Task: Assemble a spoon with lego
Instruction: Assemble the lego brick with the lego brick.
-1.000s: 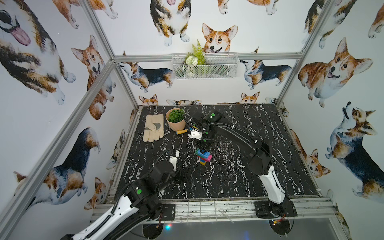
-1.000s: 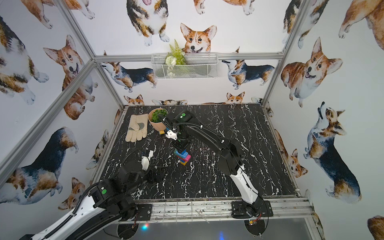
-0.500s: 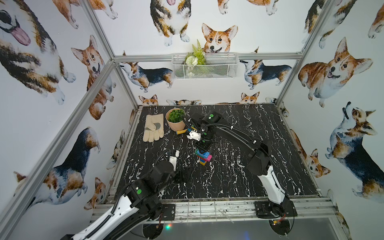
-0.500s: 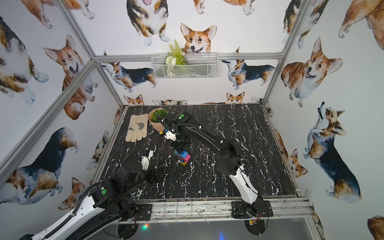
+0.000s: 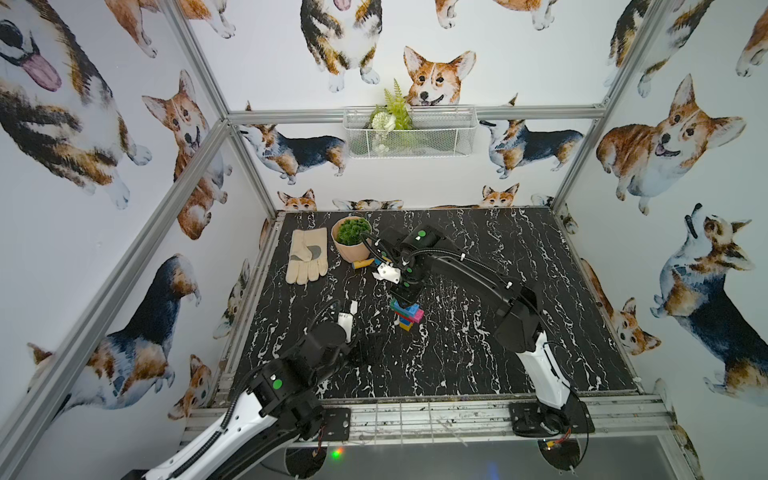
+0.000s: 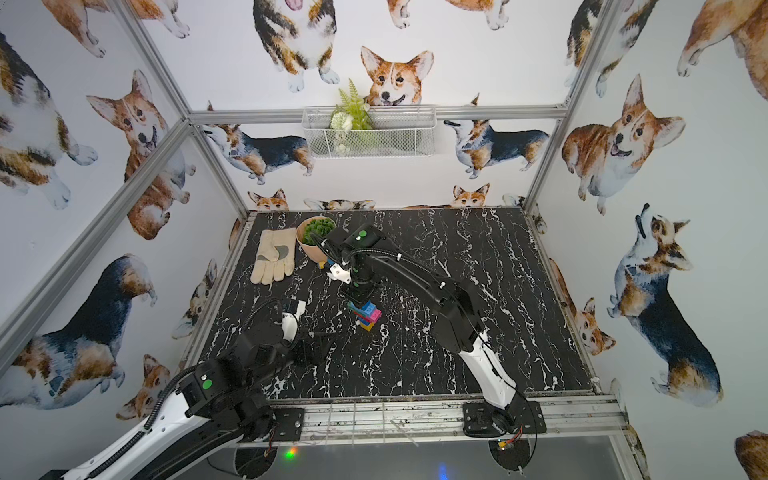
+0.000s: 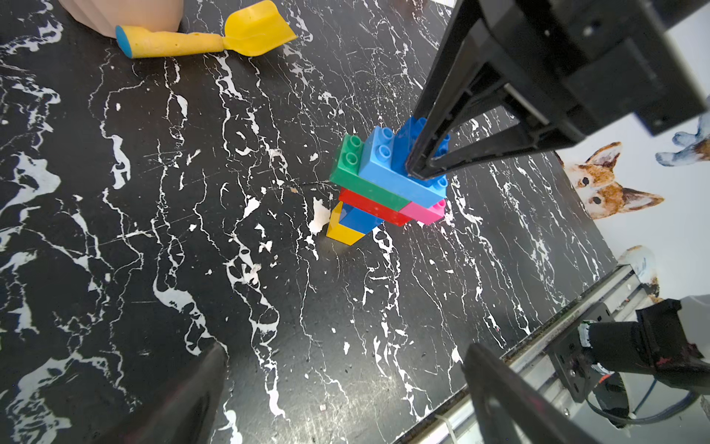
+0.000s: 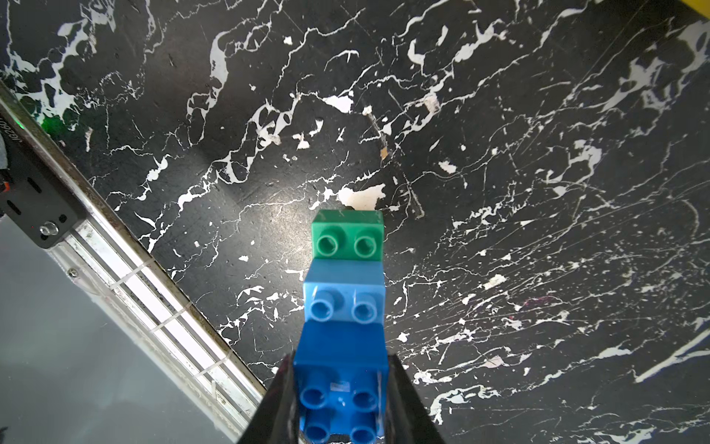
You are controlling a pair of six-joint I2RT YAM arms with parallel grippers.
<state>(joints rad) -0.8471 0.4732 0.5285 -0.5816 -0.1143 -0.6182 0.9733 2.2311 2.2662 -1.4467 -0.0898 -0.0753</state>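
Note:
The lego spoon [image 5: 409,316] [image 6: 365,313] stands upright on the black marble table, with a yellow brick at its foot, then a blue one. Above them sit red, pink, green and light blue bricks [image 7: 384,184]. My right gripper [image 5: 405,297] [image 6: 359,297] [image 7: 422,169] comes down from above, shut on the top dark blue brick [image 8: 340,384], one finger on each side. My left gripper [image 5: 374,345] [image 6: 320,345] [image 7: 345,351] is low at the front left. It is open and empty, a short way from the spoon.
A beige glove [image 5: 307,255], a potted plant [image 5: 352,237] and a yellow toy shovel [image 5: 363,263] [image 7: 207,36] lie at the back left. A wire basket [image 5: 409,131] hangs on the back wall. A metal rail [image 5: 415,411] runs along the table's front edge.

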